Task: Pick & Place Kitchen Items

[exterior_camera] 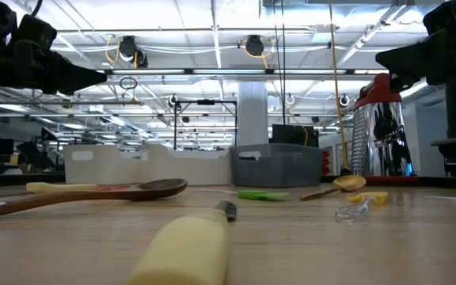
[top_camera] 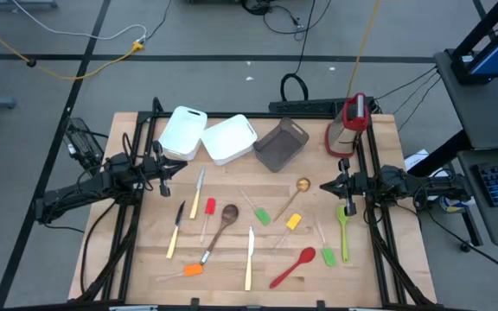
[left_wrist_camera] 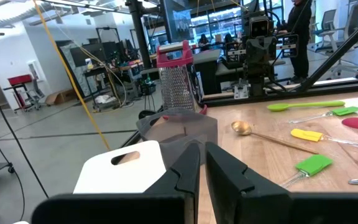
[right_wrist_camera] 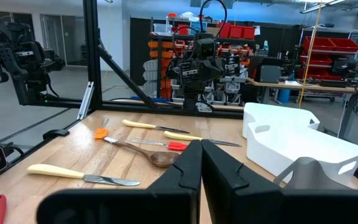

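The utensils lie flat and spread over the wooden table (top_camera: 145, 259). There are pale-handled knives (top_camera: 199, 192) (top_camera: 175, 229) (top_camera: 250, 257), a brown wooden spoon (top_camera: 221, 226), a gold spoon (top_camera: 296, 197), a red spoon (top_camera: 292, 266) and a green spoon (top_camera: 344, 231). There are also red (top_camera: 209, 210), green (top_camera: 261, 214), yellow (top_camera: 291, 223) and orange (top_camera: 190, 270) spatulas. My left gripper (top_camera: 180, 166) (left_wrist_camera: 202, 155) is shut and empty, above the table's left side near the white bins. My right gripper (top_camera: 323, 185) (right_wrist_camera: 201, 152) is shut and empty, above the right side near the gold spoon's bowl.
Two white bins (top_camera: 182, 132) (top_camera: 228, 138) and a grey bin (top_camera: 281, 143) stand along the far edge. A red-and-silver grater (top_camera: 347, 125) stands at the far right. Black frame rails (top_camera: 128, 225) (top_camera: 379, 233) run along both sides. Another green spatula (top_camera: 328, 255) lies by the green spoon.
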Robot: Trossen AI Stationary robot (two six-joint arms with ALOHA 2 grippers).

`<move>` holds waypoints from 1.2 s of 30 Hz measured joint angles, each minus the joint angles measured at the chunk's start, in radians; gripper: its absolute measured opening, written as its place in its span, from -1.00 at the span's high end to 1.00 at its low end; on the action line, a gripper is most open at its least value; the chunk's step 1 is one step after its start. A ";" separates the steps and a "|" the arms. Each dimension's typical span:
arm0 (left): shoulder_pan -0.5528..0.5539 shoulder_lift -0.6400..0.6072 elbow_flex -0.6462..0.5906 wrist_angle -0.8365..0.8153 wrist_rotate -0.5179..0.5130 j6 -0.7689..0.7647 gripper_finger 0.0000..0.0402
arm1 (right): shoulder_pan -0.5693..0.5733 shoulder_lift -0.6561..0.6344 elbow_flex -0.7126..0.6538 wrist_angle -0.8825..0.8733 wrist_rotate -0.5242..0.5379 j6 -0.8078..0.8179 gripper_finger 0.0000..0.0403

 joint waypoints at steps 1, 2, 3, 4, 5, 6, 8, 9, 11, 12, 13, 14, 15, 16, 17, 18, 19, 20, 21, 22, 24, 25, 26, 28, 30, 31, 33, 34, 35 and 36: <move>0.000 0.000 0.000 0.000 0.000 0.000 0.85 | 0.000 0.000 0.000 0.000 0.000 0.000 0.98; 0.000 0.000 0.000 0.000 0.000 0.000 0.85 | 0.000 0.000 0.000 0.000 0.000 0.000 0.98; 0.000 0.000 0.000 0.000 0.000 0.000 0.85 | 0.000 0.000 0.000 0.000 0.000 0.000 0.98; 0.000 0.000 0.000 0.000 0.000 0.000 0.85 | 0.000 0.000 0.000 0.000 0.000 0.000 0.98; 0.000 0.000 0.000 0.000 0.000 0.000 0.85 | 0.000 0.000 0.000 0.000 0.000 0.000 0.98; 0.000 0.000 0.000 0.000 0.000 0.000 0.85 | 0.000 0.000 0.000 0.000 0.000 0.000 0.98; 0.000 0.000 0.000 0.000 0.000 0.001 0.85 | 0.000 0.000 0.000 0.000 0.000 0.000 0.98; 0.000 0.000 0.000 0.004 -0.006 0.012 0.85 | 0.000 0.000 0.000 0.000 0.000 0.000 0.98; 0.000 0.000 0.000 0.026 -0.043 0.037 0.85 | 0.000 0.000 0.000 0.000 0.000 0.000 0.98; 0.000 0.000 0.000 0.042 -0.058 0.041 0.85 | 0.000 0.000 0.000 0.000 0.000 0.000 0.98; 0.001 0.000 0.000 0.059 -0.062 0.031 0.85 | 0.000 0.000 0.000 0.000 0.000 0.000 0.98; 0.000 0.000 0.000 0.075 -0.061 -0.004 0.85 | 0.000 0.000 0.000 0.000 0.000 0.006 0.98; 0.000 0.000 0.000 0.091 -0.057 -0.057 0.85 | 0.000 0.000 0.000 0.000 0.000 0.014 0.98; 0.000 0.000 0.000 0.105 -0.053 -0.114 0.85 | 0.000 0.000 0.000 0.000 0.000 0.020 0.98; 0.000 0.000 0.000 0.114 -0.053 -0.162 0.85 | 0.000 0.000 0.000 0.004 0.001 0.022 0.98; 0.000 0.000 0.000 0.124 -0.055 -0.196 0.85 | 0.000 0.000 0.000 0.009 0.002 0.022 0.98; 0.000 0.000 0.000 0.138 -0.057 -0.208 0.85 | 0.000 0.000 0.000 0.012 0.002 0.019 0.98; 0.000 0.000 0.000 0.153 -0.059 -0.212 0.85 | 0.000 0.000 0.000 0.014 0.002 0.006 0.98; 0.000 0.000 0.000 0.164 -0.061 -0.207 0.85 | 0.000 0.000 0.000 0.014 0.002 -0.009 0.98; 0.000 0.000 0.000 0.169 -0.061 -0.199 0.85 | 0.000 0.000 0.000 0.014 0.001 -0.024 0.98; 0.000 0.000 0.000 0.170 -0.061 -0.197 0.85 | 0.000 0.000 0.000 0.014 0.001 -0.047 0.98; 0.000 0.000 0.000 0.182 -0.061 -0.199 0.85 | 0.000 0.000 0.000 0.014 0.001 -0.053 0.98; 0.000 0.000 0.000 0.198 -0.061 -0.205 0.85 | 0.000 0.000 0.000 0.016 0.001 -0.055 0.98; 0.000 0.000 0.000 0.218 -0.062 -0.220 0.85 | 0.000 0.001 0.000 0.049 0.005 -0.091 0.98; 0.000 0.000 0.000 0.219 -0.062 -0.252 0.85 | 0.000 0.001 0.000 0.100 0.006 -0.177 0.98; 0.000 0.000 0.000 0.219 -0.062 -0.280 0.85 | 0.000 0.001 0.000 0.124 0.005 -0.222 0.98; 0.000 0.000 0.000 0.213 -0.061 -0.341 0.85 | 0.000 0.006 0.000 0.183 0.002 -0.263 0.98; 0.000 0.001 0.000 0.206 -0.054 -0.366 0.85 | 0.000 0.011 0.000 0.213 0.005 -0.273 0.98; 0.000 0.001 0.000 0.200 -0.045 -0.384 0.85 | 0.000 0.014 0.000 0.234 0.009 -0.281 0.98; 0.000 0.004 0.000 0.200 -0.034 -0.397 0.85 | 0.000 0.016 0.000 0.249 0.016 -0.282 0.97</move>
